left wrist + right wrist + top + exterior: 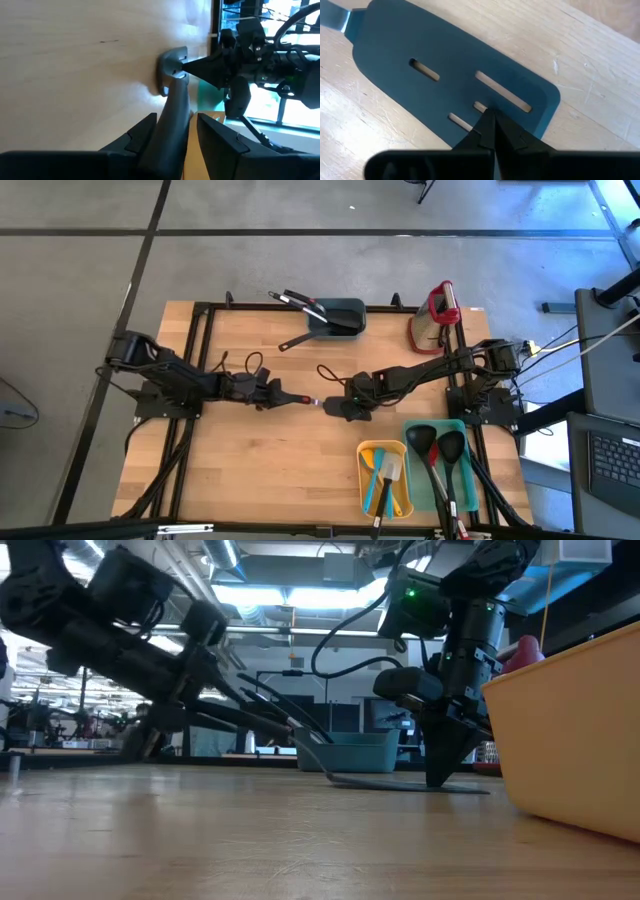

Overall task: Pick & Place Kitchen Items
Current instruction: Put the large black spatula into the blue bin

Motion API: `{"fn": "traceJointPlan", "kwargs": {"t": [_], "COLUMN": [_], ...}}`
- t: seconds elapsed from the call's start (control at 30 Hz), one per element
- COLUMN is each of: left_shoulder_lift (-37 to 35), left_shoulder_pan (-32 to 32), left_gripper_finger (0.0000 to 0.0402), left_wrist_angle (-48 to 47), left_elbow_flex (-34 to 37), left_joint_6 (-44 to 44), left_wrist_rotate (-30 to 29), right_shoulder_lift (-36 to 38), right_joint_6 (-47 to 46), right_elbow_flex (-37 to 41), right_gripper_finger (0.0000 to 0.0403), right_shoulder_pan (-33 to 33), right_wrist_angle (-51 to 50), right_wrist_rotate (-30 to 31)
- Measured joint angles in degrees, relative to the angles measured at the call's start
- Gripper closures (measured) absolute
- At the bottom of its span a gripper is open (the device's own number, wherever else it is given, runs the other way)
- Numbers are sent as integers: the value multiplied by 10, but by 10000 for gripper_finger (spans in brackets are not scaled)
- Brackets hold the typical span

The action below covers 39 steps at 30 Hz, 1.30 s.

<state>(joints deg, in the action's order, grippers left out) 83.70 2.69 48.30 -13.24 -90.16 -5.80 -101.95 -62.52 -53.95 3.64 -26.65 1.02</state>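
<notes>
Slotted black plastic turner [455,85] slants, blade on the wooden table [250,460]; left tool [172,132] is part open around its handle, right tool [492,125], pressed together, touches its blade.

Right claw [437,780], shut, presses the turner [400,783] on the table [250,840].

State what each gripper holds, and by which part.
Left gripper is part open around the black slotted turner's handle, not gripping it. Right gripper, shut, presses its tips onto the blade, gripping nothing.

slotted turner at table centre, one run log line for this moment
left gripper: part open around turner handle | right gripper: shut, tips pressing slotted turner blade | turner blade on table, handle raised
</notes>
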Motion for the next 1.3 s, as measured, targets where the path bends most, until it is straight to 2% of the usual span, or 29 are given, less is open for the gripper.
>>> {"fn": "traceJointPlan", "kwargs": {"t": [0.27, 0.47, 0.53, 0.63, 0.8, 1.07, 1.3], "left_shoulder_lift": [47, 53, 54, 53, 48, -18, -88], "left_shoulder_pan": [-29, -48, -53, -57, -55, -54, -63], "left_gripper_finger": [267, 272, 287, 338, 342, 342, 342], "left_wrist_angle": [-2, -3, -5, 5, 8, 3, -53], "left_elbow_flex": [-40, -48, -48, -49, -50, -52, -51], "left_joint_6": [23, 29, 26, 22, 15, 18, 37], "left_wrist_rotate": [32, 62, 78, 97, 98, 87, 50], "right_shoulder_lift": [0, 0, 0, 0, 14, 99, 175], "right_joint_6": [0, 0, 1, 4, 10, 52, 122], "right_elbow_flex": [0, 0, 0, 0, 3, -21, -134], "right_gripper_finger": [403, 403, 403, 403, 398, 361, 321], "right_shoulder_pan": [0, 0, 0, 0, -1, -4, -4], "right_wrist_angle": [-2, -7, -7, -7, 0, 1, -30], "right_wrist_rotate": [2, 3, 3, 3, 4, 19, 86]}}
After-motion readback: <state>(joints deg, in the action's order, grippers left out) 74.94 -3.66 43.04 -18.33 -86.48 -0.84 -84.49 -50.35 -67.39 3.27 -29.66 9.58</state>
